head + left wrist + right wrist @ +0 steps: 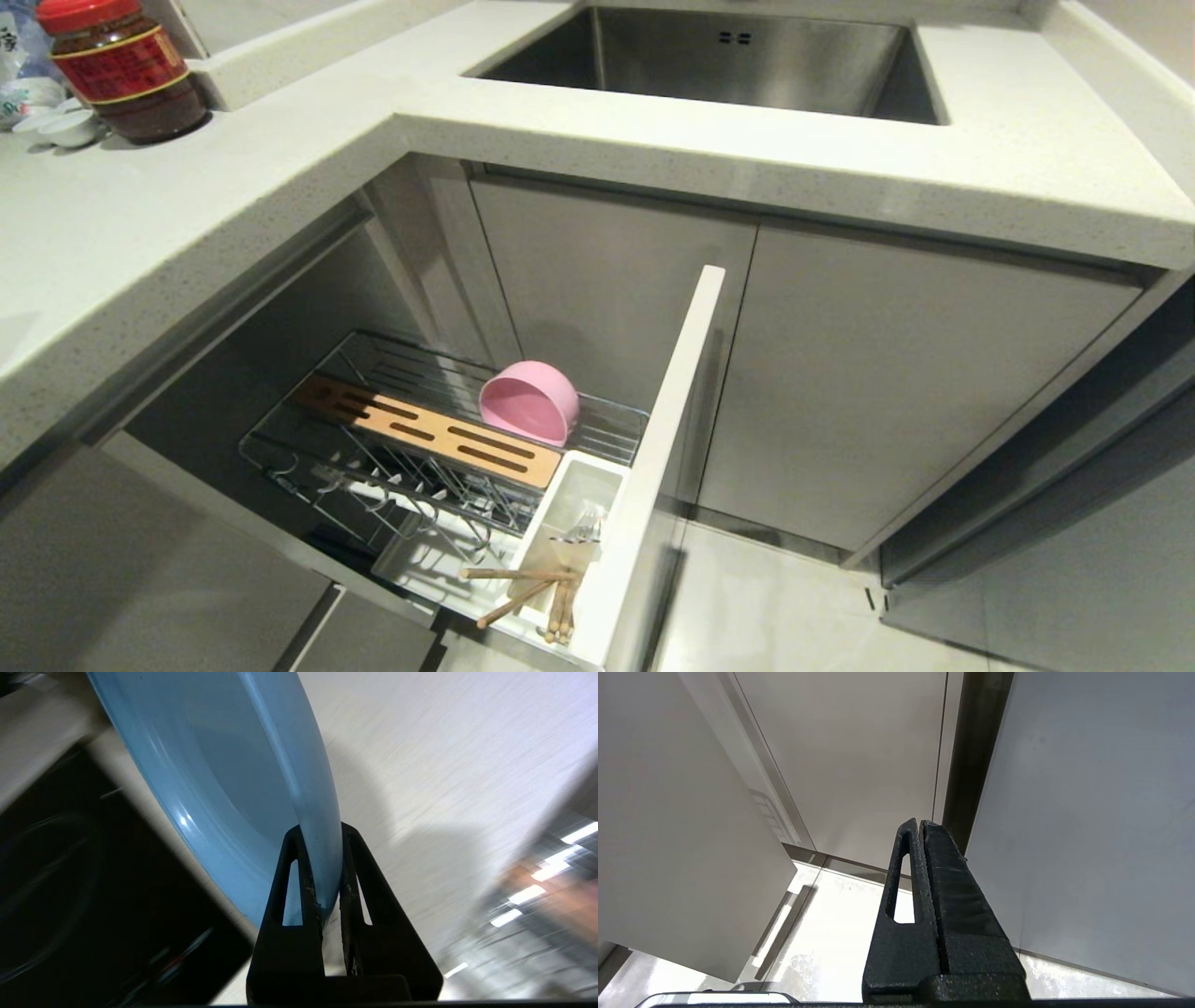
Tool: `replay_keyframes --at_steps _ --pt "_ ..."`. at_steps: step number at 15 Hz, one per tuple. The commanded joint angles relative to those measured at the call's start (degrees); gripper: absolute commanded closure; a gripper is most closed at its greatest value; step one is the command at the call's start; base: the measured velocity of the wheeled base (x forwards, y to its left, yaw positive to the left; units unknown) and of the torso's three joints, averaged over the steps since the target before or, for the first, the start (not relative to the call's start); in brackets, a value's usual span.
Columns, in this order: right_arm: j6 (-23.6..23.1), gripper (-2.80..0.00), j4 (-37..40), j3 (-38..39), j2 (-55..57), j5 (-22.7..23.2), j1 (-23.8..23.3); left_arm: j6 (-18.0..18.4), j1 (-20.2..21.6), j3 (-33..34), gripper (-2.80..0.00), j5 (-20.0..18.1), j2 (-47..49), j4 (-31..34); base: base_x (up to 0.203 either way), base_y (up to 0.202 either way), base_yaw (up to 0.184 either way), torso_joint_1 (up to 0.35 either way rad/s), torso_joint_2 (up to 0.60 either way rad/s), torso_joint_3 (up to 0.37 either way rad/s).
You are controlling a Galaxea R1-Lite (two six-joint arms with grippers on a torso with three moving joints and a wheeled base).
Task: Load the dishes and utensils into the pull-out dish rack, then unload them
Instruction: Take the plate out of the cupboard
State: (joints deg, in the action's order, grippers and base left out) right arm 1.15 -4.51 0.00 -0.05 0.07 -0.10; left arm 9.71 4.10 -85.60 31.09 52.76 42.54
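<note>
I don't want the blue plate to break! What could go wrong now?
The left gripper pinches the plate only at its rim, so it might slip or swing loose while carried. In the rack, the bowl lies on its side, so a bump could perhaps roll it. Chopsticks poke out of the bin and might snag.

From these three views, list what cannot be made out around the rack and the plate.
- Light-blue plate: top cut off by the left wrist view's edge; absent from the head view.
- Surroundings of the left gripper: blurred, so its place is unclear.
- Cutlery in the white bin: too small to tell pieces apart.
- Chopsticks: count unclear.
- Rack rear: in shadow under the counter.
</note>
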Motion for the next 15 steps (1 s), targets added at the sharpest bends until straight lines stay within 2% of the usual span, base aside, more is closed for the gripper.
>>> replay_keyframes --at_steps 1,2,5,8,10,15 --pt "0.0 0.0 -0.06 1.49 -0.04 0.01 0.01 3.0 1.88 -1.13 0.0 7.17 4.07 3.84 0.0 0.0 0.0 0.0 0.0 0.0" --pt "0.0 0.0 -0.06 1.49 -0.04 0.01 0.01 3.9 2.07 -2.31 0.0 9.91 5.34 4.45 0.0 0.0 0.0 0.0 0.0 0.0" --pt "0.0 0.0 -0.06 1.49 -0.04 0.01 0.01 4.8 2.26 -6.67 0.0 12.76 9.73 9.41 0.0 0.0 0.0 0.0 0.0 0.0" --pt "0.0 0.0 -0.05 1.49 -0.04 0.01 0.01 4.95 1.91 -12.25 0.0 13.38 15.64 18.6 0.0 0.0 0.0 0.0 0.0 0.0" --pt "0.0 0.0 -0.06 1.49 -0.04 0.01 0.01 4.89 -0.16 -14.95 0.0 13.35 19.13 24.7 0.0 0.0 0.0 0.0 0.0 0.0" --pt "0.0 0.0 -0.06 1.49 -0.04 0.01 0.01 4.88 -4.29 -15.53 0.0 13.38 24.43 26.72 0.0 0.0 0.0 0.0 0.0 0.0"
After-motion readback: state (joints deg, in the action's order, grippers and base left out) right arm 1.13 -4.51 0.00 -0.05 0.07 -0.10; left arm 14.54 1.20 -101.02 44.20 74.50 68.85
